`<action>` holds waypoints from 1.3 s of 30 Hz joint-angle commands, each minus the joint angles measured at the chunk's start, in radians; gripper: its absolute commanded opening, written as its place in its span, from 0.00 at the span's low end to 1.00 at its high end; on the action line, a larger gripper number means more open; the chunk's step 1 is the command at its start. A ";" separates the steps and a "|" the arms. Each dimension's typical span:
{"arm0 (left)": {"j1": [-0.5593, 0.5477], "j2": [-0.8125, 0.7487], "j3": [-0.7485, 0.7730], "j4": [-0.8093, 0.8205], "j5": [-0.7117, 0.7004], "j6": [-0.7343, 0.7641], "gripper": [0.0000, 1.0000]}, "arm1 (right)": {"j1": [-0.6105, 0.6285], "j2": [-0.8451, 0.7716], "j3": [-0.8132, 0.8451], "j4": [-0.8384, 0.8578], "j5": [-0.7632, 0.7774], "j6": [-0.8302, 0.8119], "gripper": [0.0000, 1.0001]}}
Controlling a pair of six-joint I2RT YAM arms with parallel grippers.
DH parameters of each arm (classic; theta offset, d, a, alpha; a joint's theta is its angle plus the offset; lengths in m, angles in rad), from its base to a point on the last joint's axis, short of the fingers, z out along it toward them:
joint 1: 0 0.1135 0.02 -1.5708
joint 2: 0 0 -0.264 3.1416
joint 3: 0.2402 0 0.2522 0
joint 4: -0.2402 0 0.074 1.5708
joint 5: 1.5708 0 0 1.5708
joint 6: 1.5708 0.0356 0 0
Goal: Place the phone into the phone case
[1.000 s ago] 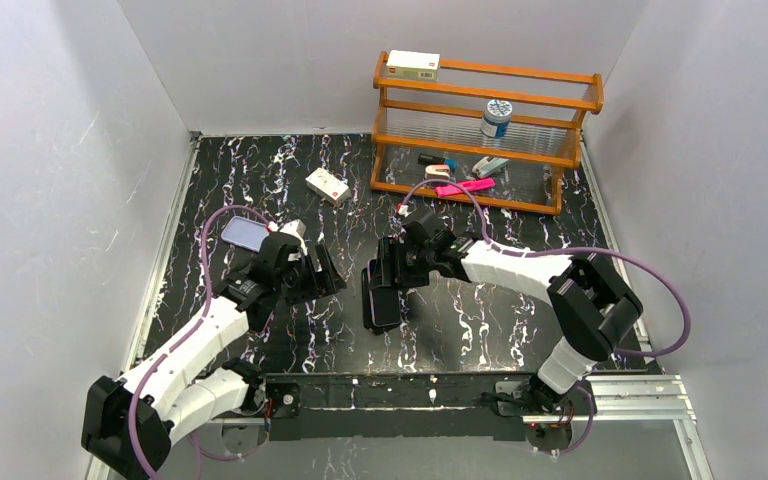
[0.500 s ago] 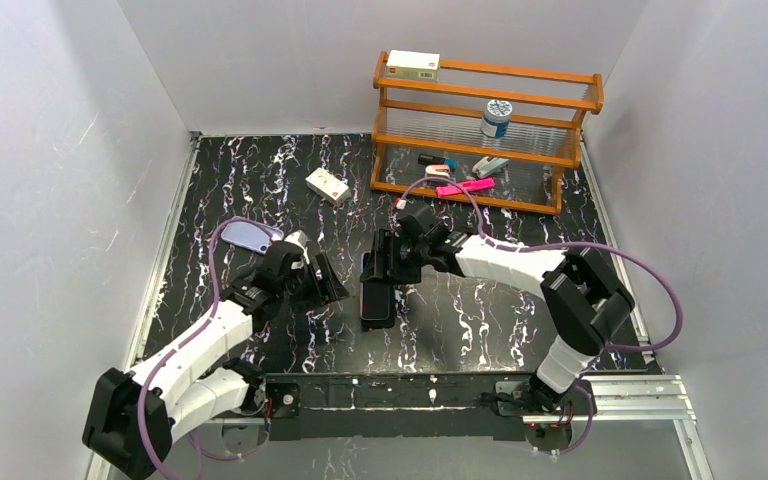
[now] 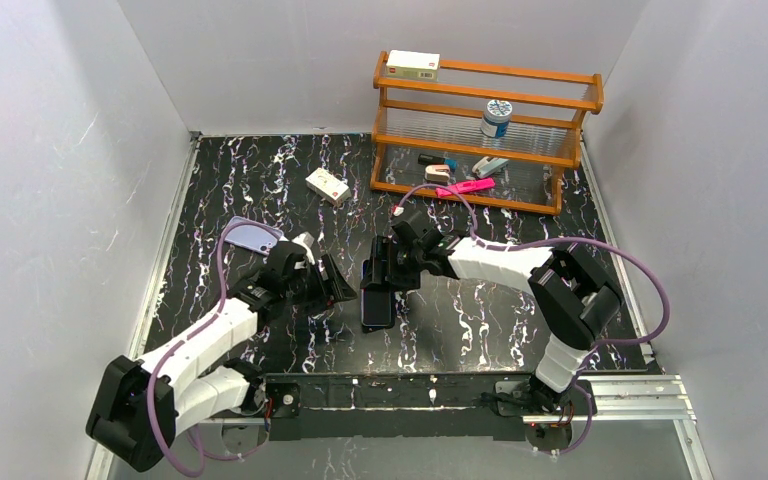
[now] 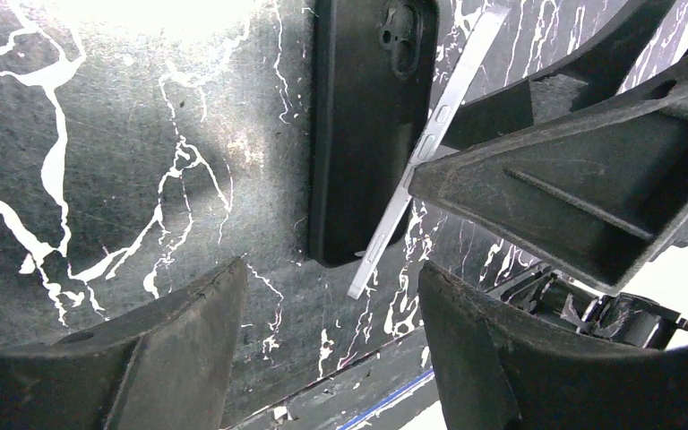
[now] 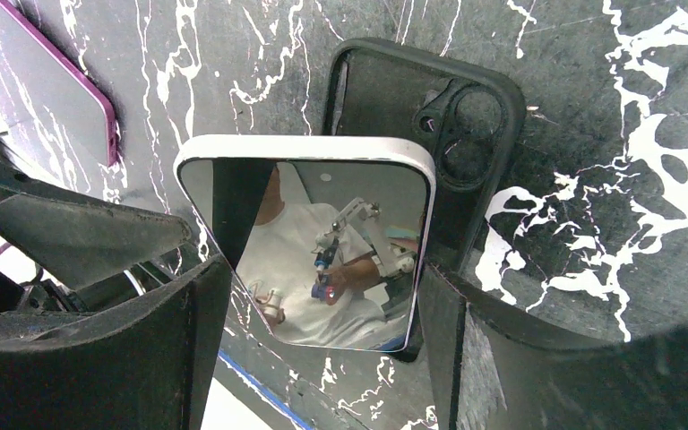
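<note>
My right gripper (image 5: 318, 296) is shut on the phone (image 5: 322, 224), a glossy dark screen with a pale rim, its fingers on the two long sides. The phone hangs tilted just above a black case-like shell with a camera cutout (image 5: 385, 90) lying flat on the marbled table. In the left wrist view the phone's silver edge (image 4: 412, 179) slants across that black shell (image 4: 358, 134). My left gripper (image 4: 331, 340) stands open and empty just left of them (image 3: 325, 285). The lavender phone case (image 3: 252, 237) lies apart, at the far left behind the left arm.
A wooden rack (image 3: 485, 130) stands at the back right with a bottle (image 3: 496, 118), small items and a white box (image 3: 412, 65) on top. A small white box (image 3: 327, 185) lies mid-table. The dark front rail (image 3: 430, 390) runs along the near edge.
My left gripper has swung right, away from the lavender case toward the black shell, its jaws a little narrower. The right gripper has shifted slightly left with the phone.
</note>
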 commanded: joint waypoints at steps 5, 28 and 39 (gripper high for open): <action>0.004 0.038 0.043 0.012 0.023 0.000 0.66 | 0.017 0.004 -0.005 0.000 0.018 -0.005 0.60; 0.004 0.189 0.018 0.158 0.095 -0.047 0.59 | 0.016 0.025 0.011 -0.004 0.031 -0.031 0.78; 0.003 0.142 0.050 0.059 0.029 0.005 0.58 | 0.017 0.019 0.014 -0.011 0.040 -0.055 0.85</action>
